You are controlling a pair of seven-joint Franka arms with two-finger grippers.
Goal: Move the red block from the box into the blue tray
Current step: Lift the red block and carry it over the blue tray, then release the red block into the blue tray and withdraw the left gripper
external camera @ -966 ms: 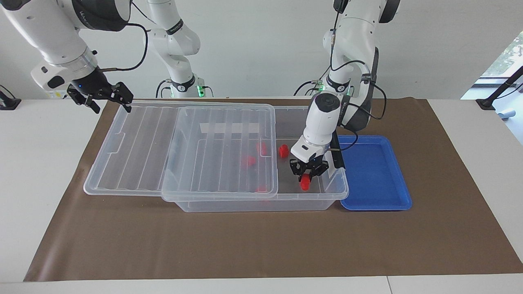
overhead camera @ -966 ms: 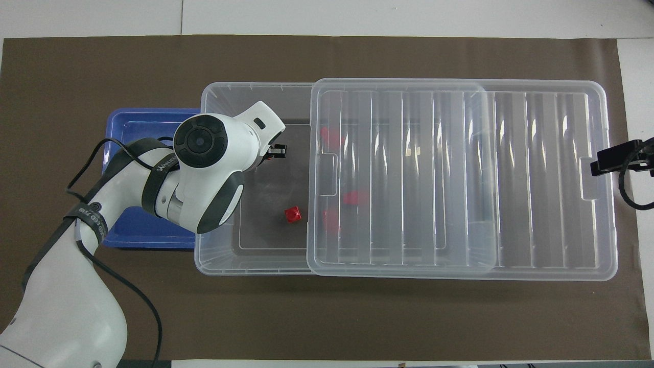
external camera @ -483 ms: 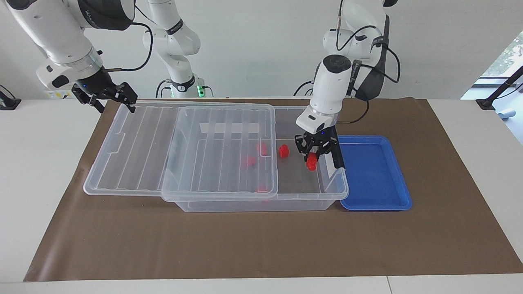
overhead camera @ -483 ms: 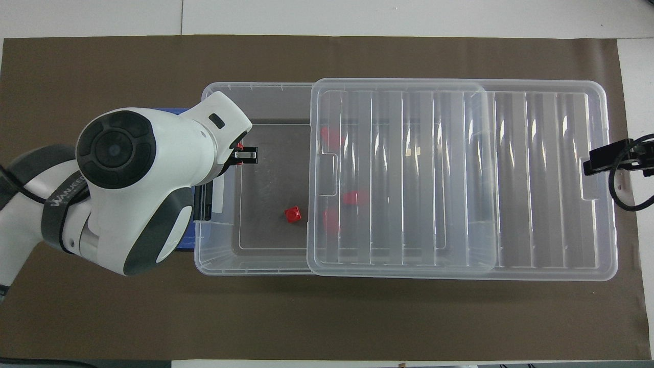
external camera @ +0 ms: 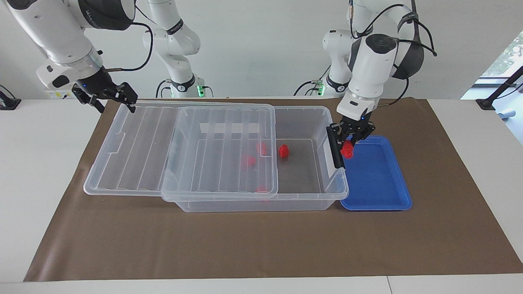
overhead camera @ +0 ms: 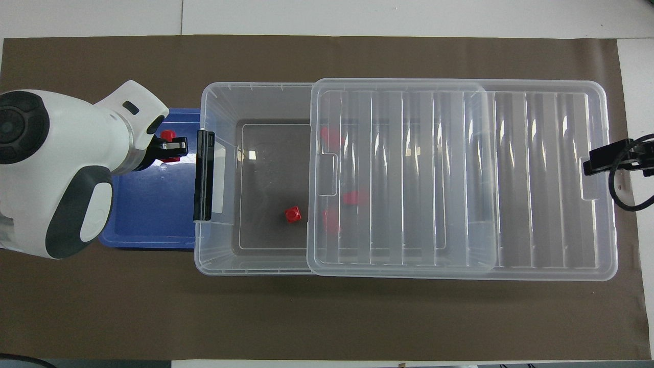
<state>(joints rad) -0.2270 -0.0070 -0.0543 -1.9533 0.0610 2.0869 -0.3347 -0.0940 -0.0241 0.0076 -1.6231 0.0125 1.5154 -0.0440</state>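
My left gripper [external camera: 348, 148] is shut on a red block [external camera: 347, 152] and holds it in the air over the blue tray [external camera: 380, 181], over the half farther from the robots, just past the box's black clip handle [external camera: 336, 149]. In the overhead view the left gripper [overhead camera: 168, 147] and the held block [overhead camera: 167, 136] are over the tray [overhead camera: 148, 214]. The clear box [external camera: 310, 198] has its lid [external camera: 143, 143] slid toward the right arm's end. One red block [external camera: 283, 151] lies in the uncovered part. Others [external camera: 249, 160] show dimly under the lid.
My right gripper [external camera: 109, 98] waits open by the middle of the lid's edge at the right arm's end, and shows at the overhead view's edge [overhead camera: 610, 161]. A brown mat [external camera: 261, 245] covers the table. A white label strip [external camera: 231, 128] is on the box.
My left gripper has lifted the red block out of the box and carried it over the box's end wall to above the blue tray. The right arm has barely moved.
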